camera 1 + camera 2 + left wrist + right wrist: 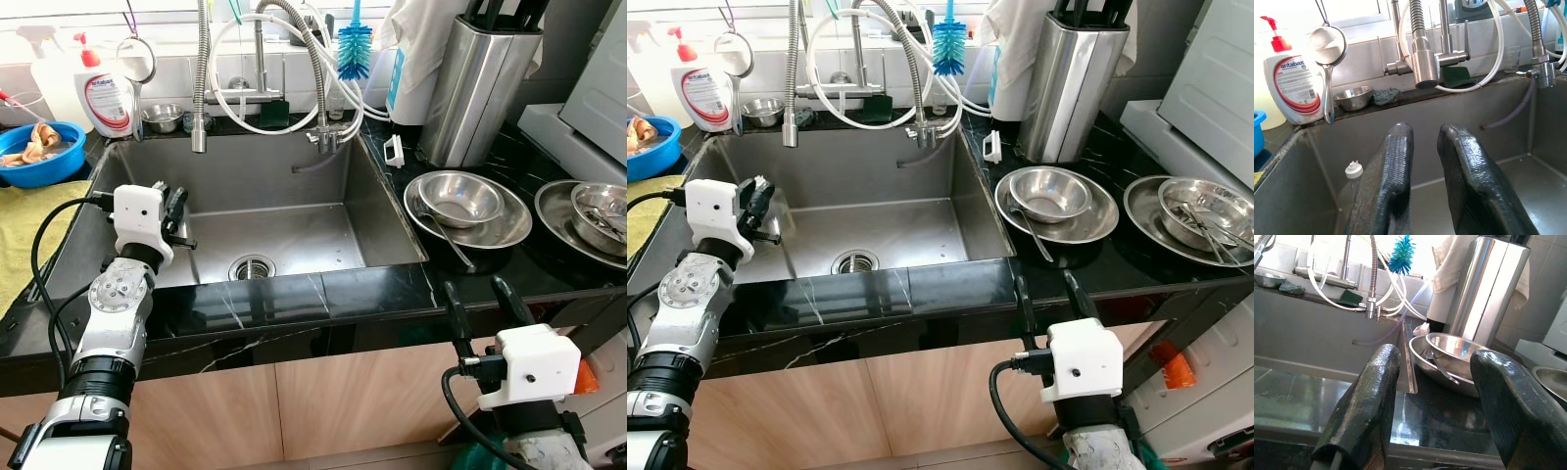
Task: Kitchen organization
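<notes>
Steel bowls (pixel 460 199) look like what I'd tidy here: a small bowl nested in a wider dish with a spoon (pixel 446 235) lying across it, on the black counter (pixel 509 269) just right of the sink (pixel 260 211). I judge them light, rigid, smooth and slippery, so I'd pinch the thin rim rather than the curved wall and expect the nested pieces to slide and clatter. A second stack of steel dishes (pixel 593 217) with utensils sits further right. My right gripper (pixel 484 299) hovers at the counter's front edge near the bowls, fingers spread wide, holding nothing. My left gripper (pixel 176 208) is over the sink's left side, fingers nearly together with a narrow gap, empty; a clear plastic bottle (pixel 1352 188) lies against the sink wall beside it.
</notes>
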Available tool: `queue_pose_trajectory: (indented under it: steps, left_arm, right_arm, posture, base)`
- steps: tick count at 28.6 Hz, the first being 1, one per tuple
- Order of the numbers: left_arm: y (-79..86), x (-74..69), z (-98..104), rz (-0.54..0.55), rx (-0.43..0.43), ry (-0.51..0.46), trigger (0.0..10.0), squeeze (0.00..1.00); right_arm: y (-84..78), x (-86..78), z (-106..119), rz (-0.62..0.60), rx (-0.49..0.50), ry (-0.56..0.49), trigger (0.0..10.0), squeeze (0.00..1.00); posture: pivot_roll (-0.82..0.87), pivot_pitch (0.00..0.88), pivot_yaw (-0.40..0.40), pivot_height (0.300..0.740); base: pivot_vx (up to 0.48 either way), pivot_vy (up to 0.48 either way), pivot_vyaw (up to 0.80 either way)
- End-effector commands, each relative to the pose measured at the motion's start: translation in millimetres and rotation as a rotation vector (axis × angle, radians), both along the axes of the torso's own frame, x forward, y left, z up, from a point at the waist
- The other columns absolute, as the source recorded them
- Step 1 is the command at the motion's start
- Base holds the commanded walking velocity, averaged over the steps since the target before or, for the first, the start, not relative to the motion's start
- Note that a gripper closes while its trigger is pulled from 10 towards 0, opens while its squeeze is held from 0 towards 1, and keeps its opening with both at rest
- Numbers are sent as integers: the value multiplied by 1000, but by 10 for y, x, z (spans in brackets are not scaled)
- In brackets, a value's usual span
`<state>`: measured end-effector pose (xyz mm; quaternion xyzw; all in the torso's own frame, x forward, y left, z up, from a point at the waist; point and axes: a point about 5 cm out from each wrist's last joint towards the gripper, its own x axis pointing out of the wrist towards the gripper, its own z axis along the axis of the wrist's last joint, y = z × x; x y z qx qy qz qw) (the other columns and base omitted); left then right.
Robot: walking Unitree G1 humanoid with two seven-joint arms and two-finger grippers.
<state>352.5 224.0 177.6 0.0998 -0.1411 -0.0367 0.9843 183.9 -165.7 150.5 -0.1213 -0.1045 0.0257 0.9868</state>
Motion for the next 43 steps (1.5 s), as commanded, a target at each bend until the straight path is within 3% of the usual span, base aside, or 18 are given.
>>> queue_pose_trajectory:
  steps: [1, 3, 4, 5, 6, 10, 19, 20, 33, 34, 43]
  left_arm:
    - [13, -17, -28, -1, 24, 19, 10000, 1000]
    - [-8, -20, -34, -8, 21, 20, 10000, 1000]
    - [-21, -21, -33, -12, 16, 18, 10000, 729]
    - [-26, -22, -31, -13, 12, 17, 10000, 729]
    - [-45, -22, -23, -17, 11, 13, 10000, 0]
    - [-126, -31, -2, -42, 5, -4, 10000, 0]
    - [-224, -66, 17, -69, -11, -21, 10000, 0]
    - [-244, -76, 16, -74, -16, -23, 10000, 0]
    - [-374, -186, 63, -131, -38, -51, 10000, 0]
    - [-369, -200, 78, -132, -38, -56, 10000, 0]
    - [-350, -257, 159, -133, -43, -71, 10000, 0]
  right_arm:
    - [-27, 14, -19, -17, -1, 13, 10000, 0]
    - [-38, 31, -11, -26, 1, 9, 10000, 0]
    - [-47, 41, -4, -34, 4, 5, 10000, 0]
    - [-52, 45, -1, -39, 5, 3, 10000, 0]
    - [-74, 62, 8, -57, 11, -3, 10000, 0]
    - [-161, 123, 7, -116, 39, -1, 10000, 0]
    - [-200, 263, 22, -118, 128, 2, 10000, 0]
    - [-192, 296, 25, -107, 155, 0, 10000, 1000]
    - [-159, 534, -156, -55, 183, 66, 10000, 1000]
    - [-159, 544, -159, -53, 181, 67, 10000, 0]
    - [-165, 592, -182, -41, 189, 60, 10000, 0]
  posture:
    - [-80, 0, -19, 740]
    - [-81, 0, -17, 740]
    - [-82, 0, -16, 740]
    - [-83, 0, -15, 740]
    - [-84, 0, -13, 740]
    - [-82, 0, -9, 740]
    - [-80, 0, -5, 740]
    - [-78, 0, -5, 740]
    - [-65, 0, 0, 740]
    - [-65, 0, 0, 740]
    - [-53, 0, -1, 740]
  base:
    - [0, 0, 0]
    - [0, 0, 0]
    - [0, 0, 0]
    - [0, 0, 0]
    - [0, 0, 0]
    - [0, 0, 0]
    - [0, 0, 0]
    - [0, 0, 0]
    - [0, 0, 0]
    - [0, 0, 0]
    - [0, 0, 0]
